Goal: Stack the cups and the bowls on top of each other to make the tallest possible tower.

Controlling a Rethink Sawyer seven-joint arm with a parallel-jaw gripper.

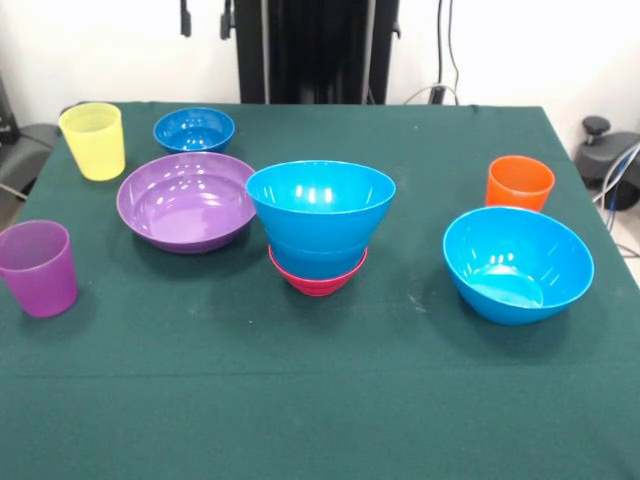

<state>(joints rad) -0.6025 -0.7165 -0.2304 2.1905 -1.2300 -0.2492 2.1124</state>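
Tower [320, 225] sits mid-table, well below gripper tips [207, 18] at top edge.

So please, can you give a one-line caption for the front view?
Blue bowl nested in a magenta bowl on the green table, loose cups and bowls around it.

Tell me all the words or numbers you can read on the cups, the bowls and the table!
There are none to read. The yellow cup, purple cup, orange cup, the stacked blue bowl and the green table show no words or numbers.
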